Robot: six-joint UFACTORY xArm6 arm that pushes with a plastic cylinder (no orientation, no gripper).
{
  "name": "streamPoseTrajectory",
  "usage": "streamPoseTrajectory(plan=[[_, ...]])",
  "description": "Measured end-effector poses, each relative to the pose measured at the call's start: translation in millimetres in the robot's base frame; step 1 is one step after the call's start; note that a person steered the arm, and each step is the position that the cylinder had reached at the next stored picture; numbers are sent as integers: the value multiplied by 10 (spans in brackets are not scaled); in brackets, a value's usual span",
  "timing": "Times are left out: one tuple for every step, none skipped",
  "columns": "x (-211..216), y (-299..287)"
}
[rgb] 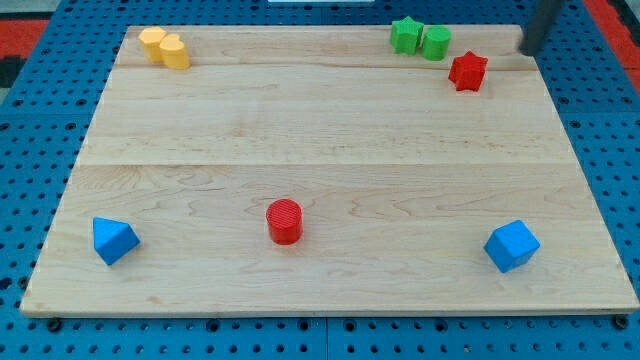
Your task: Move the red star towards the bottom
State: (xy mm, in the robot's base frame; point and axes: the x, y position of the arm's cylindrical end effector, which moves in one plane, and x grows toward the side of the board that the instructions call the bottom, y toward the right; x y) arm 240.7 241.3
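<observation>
The red star (pixel 467 71) lies near the view's top right corner of the wooden board (pixel 330 150). My tip (pixel 523 53) is at the lower end of the dark rod that comes in from the view's top right. It stands to the right of the star and slightly above it, apart from it by a small gap.
A green star (pixel 405 35) and a green cylinder (pixel 435 43) sit just left of and above the red star. Two yellow blocks (pixel 165 47) lie at the top left. A red cylinder (pixel 285 221) is at bottom centre, a blue block (pixel 113 240) at bottom left, a blue cube (pixel 512 246) at bottom right.
</observation>
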Motion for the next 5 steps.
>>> streamPoseTrajectory(plan=[[423,-467],[728,-865],[874,-690],[1227,-713],[1485,-1059]])
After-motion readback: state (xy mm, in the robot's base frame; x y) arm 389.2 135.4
